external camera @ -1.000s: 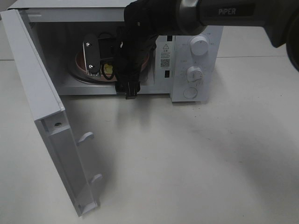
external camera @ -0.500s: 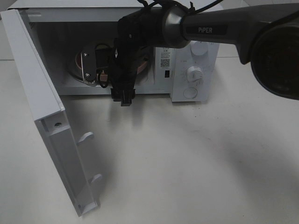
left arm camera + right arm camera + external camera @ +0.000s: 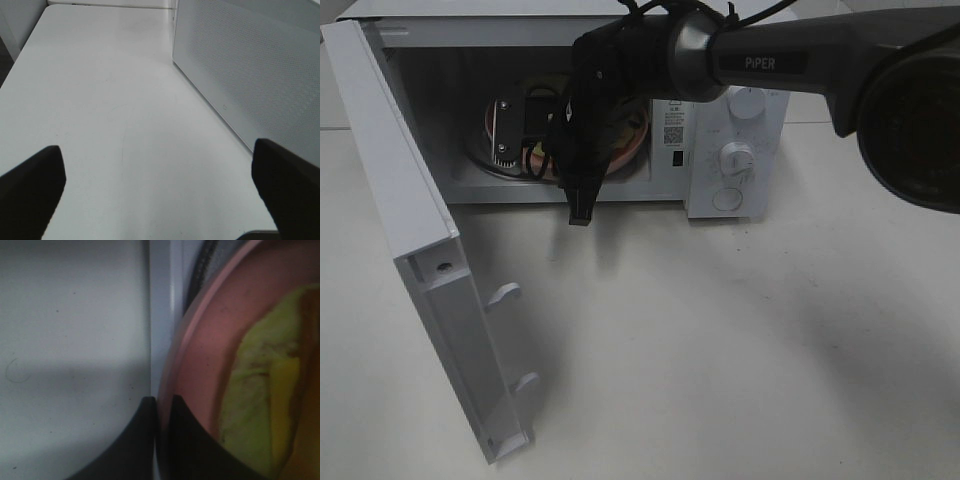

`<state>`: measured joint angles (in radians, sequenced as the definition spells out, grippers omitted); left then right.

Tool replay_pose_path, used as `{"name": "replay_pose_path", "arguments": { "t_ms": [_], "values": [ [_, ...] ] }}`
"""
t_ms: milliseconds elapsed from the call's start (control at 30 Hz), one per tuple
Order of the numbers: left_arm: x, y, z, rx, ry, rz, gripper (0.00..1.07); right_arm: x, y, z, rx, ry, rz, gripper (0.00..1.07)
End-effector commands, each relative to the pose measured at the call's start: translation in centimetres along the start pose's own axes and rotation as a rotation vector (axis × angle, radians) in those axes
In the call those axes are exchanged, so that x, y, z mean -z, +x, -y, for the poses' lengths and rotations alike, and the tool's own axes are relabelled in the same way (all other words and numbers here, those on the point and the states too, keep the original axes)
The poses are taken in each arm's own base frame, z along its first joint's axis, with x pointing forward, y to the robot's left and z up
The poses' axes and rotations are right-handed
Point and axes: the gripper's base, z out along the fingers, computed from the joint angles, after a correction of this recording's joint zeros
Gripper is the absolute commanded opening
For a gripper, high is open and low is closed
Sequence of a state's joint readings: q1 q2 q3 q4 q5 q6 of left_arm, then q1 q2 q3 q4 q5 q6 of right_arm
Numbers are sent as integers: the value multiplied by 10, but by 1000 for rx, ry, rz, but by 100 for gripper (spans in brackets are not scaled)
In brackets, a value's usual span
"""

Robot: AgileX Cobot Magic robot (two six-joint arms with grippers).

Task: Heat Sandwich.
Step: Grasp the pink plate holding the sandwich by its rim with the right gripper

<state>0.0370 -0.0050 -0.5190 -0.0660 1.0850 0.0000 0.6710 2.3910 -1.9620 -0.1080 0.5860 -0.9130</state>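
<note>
Near: bare white surface [image 3: 720,350]. The microwave door [image 3: 410,230] hangs wide open at near left. The left gripper [image 3: 155,150] hovers over the surface beside a perforated white wall, jaws spread wide, holding nothing.

Middle: the right gripper [image 3: 159,412] is reached into the open cavity of the microwave [image 3: 760,195]. Its jaws are clenched on the rim of the pink plate [image 3: 200,330], one on either side of the lip.

Far: the sandwich [image 3: 260,390] lies on that plate, inside the cavity.

Handling, as judged: the sandwich looks soft, light and loosely layered. A direct squeeze would likely crush the bread and push out the filling, so take it by the plate. The plate is stiff but smooth, probably slippery in a thin rim pinch. The load sits off to one side of the hold, so it may tip. Keep it level and move slowly.
</note>
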Motion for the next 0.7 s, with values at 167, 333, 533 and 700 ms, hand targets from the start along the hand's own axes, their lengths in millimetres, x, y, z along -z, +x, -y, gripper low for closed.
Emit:
{"name": "replay_pose_path", "arguments": {
  "t_ms": [167,333,533,700],
  "values": [
    [2,0,0,-2,5,29,96,0,5,-2,-18,-38,-32,0],
    [2,0,0,-2,5,29,96,2,5,-2,15,-46,-37,0],
    [2,0,0,-2,5,29,96,4,7,-4,50,-74,-56,0],
    [2,0,0,-2,5,29,96,7,7,-3,116,-83,-54,0]
  ]
}}
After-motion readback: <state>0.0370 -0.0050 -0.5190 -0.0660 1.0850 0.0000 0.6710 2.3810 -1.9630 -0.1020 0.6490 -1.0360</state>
